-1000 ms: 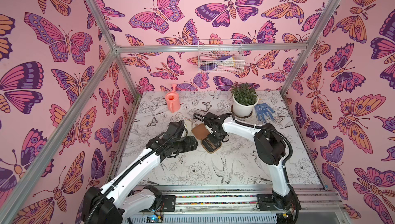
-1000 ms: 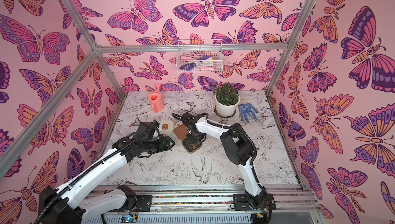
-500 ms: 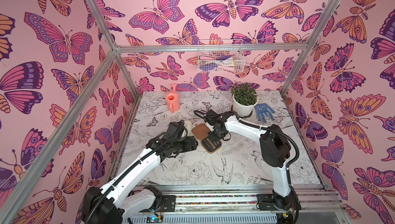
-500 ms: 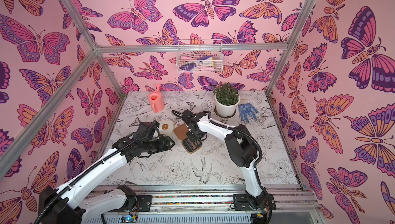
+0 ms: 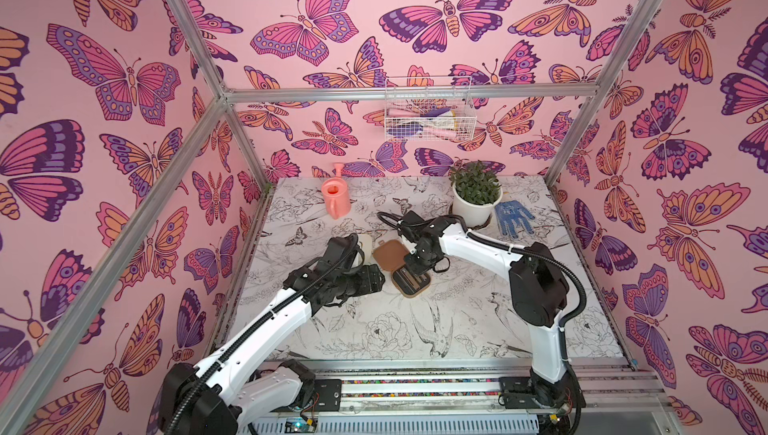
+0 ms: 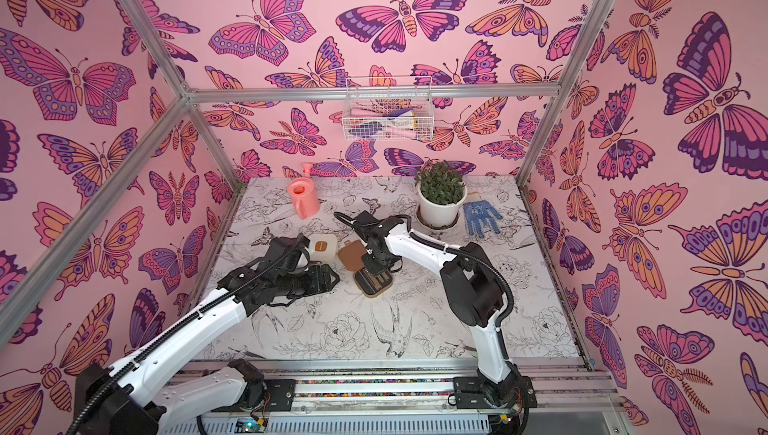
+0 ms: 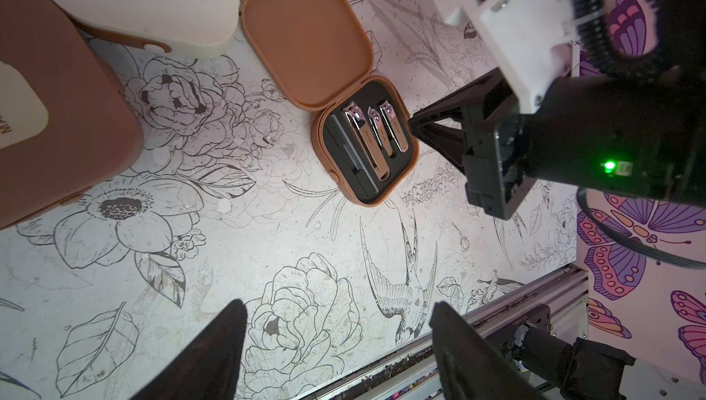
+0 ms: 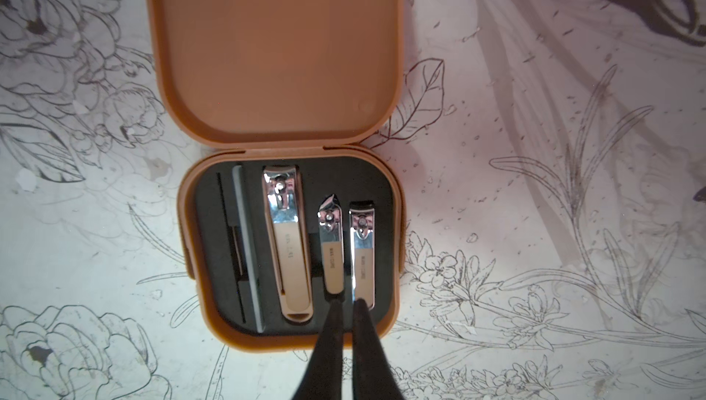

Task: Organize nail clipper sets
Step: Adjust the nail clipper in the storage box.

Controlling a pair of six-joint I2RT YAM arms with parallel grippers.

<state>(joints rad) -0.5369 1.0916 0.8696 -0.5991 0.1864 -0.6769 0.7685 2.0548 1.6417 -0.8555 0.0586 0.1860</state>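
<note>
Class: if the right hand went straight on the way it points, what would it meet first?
Most likely the two small clippers in the open case: the right hand sits at their near ends, though depth is hard to judge.

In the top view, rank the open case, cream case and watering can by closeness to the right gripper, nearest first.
1. Open case: right under the right gripper, whose tips sit over its tray.
2. Cream case: just past the open lid, toward the left arm.
3. Watering can: at the back, left side, near the wall.
</note>
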